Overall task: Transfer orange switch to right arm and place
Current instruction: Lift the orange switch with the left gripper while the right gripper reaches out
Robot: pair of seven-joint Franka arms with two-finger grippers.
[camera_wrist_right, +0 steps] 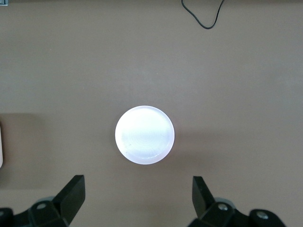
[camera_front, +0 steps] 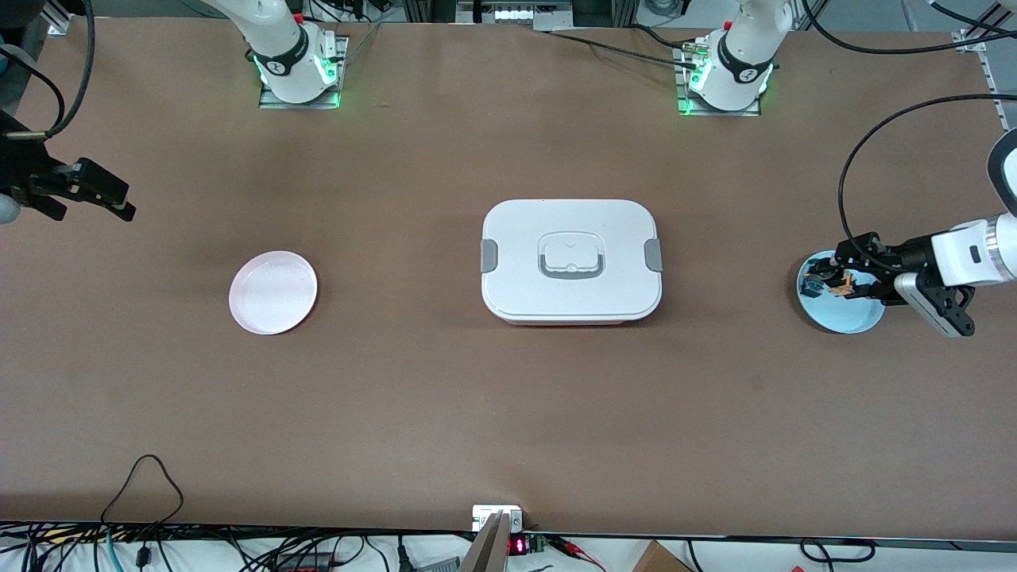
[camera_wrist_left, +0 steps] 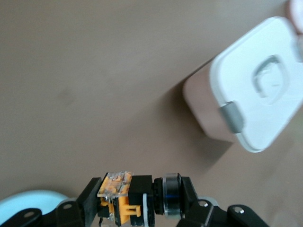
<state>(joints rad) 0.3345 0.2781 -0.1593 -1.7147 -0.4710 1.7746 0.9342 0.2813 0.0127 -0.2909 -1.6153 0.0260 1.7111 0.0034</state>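
front view: left gripper [camera_front: 834,280] is sitting over the pale blue plate [camera_front: 862,322] at the left arm's end of the table, fingers closed on the orange switch [camera_front: 841,284]. the switch is held clear of the plate. a small blue end of the switch is showing over the same plate. right gripper [camera_front: 95,191] is hanging in the air at the right arm's end, fingers spread, carrying nothing; that arm is waiting. white lidded box [camera_front: 570,260] is sitting mid-table; pink plate [camera_front: 273,291] is sitting toward the right arm's end, bare.

left wrist view: fingers [camera_wrist_left: 87,203] are clamping the orange switch [camera_wrist_left: 124,198], w/ the blue plate's rim [camera_wrist_left: 28,201] showing at the frame corner and the box [camera_wrist_left: 258,90] farther off.

right wrist view: right gripper fingers [camera_wrist_right: 72,195] are standing wide apart, nothing between them; pink plate [camera_wrist_right: 145,135] is lying directly under.

status (judgement): pick is done. remaining: carry toward mid-table, handover to right arm, placing, prob. on the pink plate.
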